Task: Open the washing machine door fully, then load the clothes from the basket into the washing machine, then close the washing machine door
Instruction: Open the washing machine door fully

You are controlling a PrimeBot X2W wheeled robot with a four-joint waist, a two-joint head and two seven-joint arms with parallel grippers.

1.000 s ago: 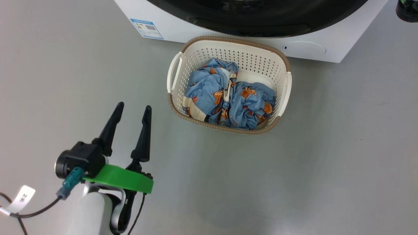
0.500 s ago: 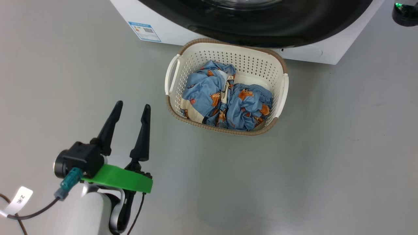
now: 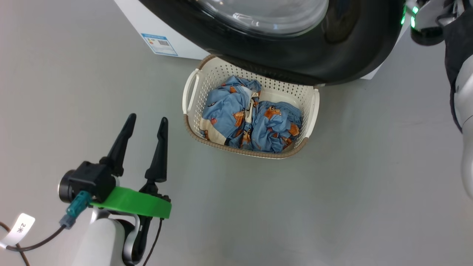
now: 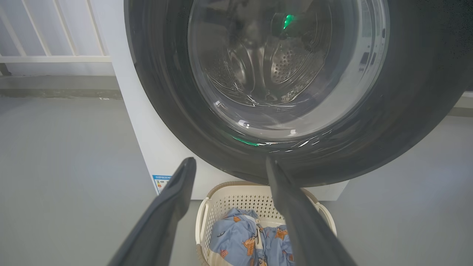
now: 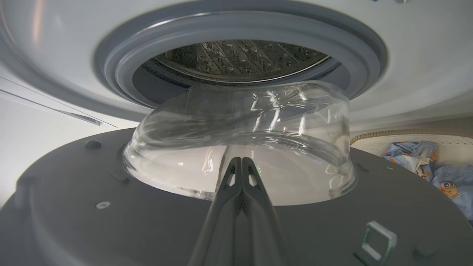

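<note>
The washing machine (image 3: 147, 22) is white, and its steel drum (image 5: 236, 59) shows behind a grey gasket. The washing machine door (image 3: 351, 48), a glossy black ring around bulging glass, stands partly open and overhangs the far rim of the basket (image 3: 244, 149). The cream basket sits on the floor and holds the light blue clothes (image 3: 251, 122) with orange animals. My left gripper (image 3: 147, 117) hovers open and empty, left of the basket, pointing at the door (image 4: 406, 92). My right gripper (image 5: 242, 159) is shut, its tips by the glass bowl on the door's grey inner face (image 5: 111, 221).
My right arm (image 3: 463, 92) runs down the head view's right edge. A blue energy sticker (image 3: 159, 43) marks the washer's lower left corner. A white railing (image 4: 55, 37) stands behind the machine. Grey floor (image 3: 332, 207) lies open in front of the basket.
The door has swung further out and now covers the basket's far rim. My right arm has come into the head view, which has also shifted slightly. The left gripper has held still.
</note>
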